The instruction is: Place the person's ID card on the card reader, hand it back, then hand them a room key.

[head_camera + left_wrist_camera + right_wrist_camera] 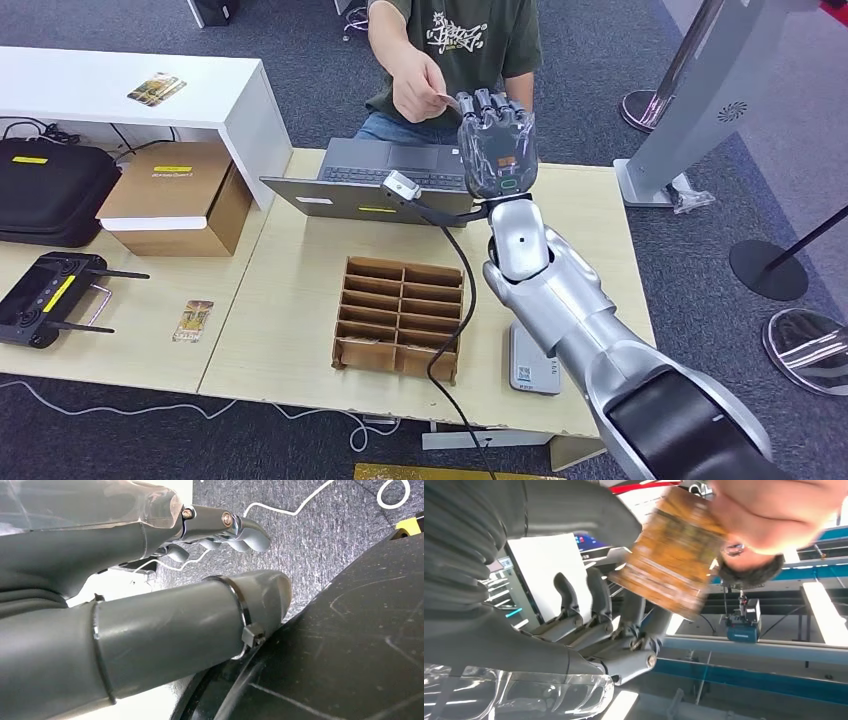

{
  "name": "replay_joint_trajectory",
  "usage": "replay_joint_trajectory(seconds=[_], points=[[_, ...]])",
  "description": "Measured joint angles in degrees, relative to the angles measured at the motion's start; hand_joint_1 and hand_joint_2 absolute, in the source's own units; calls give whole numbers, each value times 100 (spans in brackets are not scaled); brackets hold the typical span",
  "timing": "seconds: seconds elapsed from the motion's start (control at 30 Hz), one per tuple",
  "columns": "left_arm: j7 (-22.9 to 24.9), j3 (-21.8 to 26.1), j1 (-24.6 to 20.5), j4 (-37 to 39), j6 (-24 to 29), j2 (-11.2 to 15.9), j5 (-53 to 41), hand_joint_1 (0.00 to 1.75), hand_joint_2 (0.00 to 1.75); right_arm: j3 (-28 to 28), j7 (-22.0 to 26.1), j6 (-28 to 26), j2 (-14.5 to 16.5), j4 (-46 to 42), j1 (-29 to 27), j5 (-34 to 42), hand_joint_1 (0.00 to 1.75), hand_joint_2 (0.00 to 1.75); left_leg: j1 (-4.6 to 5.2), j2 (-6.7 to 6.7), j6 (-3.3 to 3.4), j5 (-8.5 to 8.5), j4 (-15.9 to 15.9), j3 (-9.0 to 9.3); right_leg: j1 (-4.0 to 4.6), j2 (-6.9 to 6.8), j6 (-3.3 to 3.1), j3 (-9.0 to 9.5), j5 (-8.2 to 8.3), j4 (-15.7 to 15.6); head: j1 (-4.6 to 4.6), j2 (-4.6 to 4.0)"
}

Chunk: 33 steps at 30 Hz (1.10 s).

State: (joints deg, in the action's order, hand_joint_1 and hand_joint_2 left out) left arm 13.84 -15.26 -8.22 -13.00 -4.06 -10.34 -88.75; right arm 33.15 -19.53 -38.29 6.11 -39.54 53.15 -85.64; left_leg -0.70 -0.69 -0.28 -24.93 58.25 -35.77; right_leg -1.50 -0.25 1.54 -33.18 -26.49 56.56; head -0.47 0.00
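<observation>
Head view: empty brown divider box on the table beside the white card reader; beyond it, right robot hand raised, fingers spread, holding nothing, at the person's hand offering a card. Left wrist view: left robot hand hanging, fingers loosely curled, empty. Right wrist view: orange card pinched by the person, just above the parted robot fingers.

cards: 3 | laptop: 1 | cardboard boxes: 1 | divider trays: 1
</observation>
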Motion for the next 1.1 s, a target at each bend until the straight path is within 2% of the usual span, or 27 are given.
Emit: replay_joint_trajectory(seconds=[1.1], points=[[0, 0, -2, 0, -13, 2, 2, 0, 0, 14, -119, -22, 1, 15, 11, 0, 0, 175, -1, 2, -2, 5, 0, 4, 0, 2, -2, 0, 2, 3, 0, 0]])
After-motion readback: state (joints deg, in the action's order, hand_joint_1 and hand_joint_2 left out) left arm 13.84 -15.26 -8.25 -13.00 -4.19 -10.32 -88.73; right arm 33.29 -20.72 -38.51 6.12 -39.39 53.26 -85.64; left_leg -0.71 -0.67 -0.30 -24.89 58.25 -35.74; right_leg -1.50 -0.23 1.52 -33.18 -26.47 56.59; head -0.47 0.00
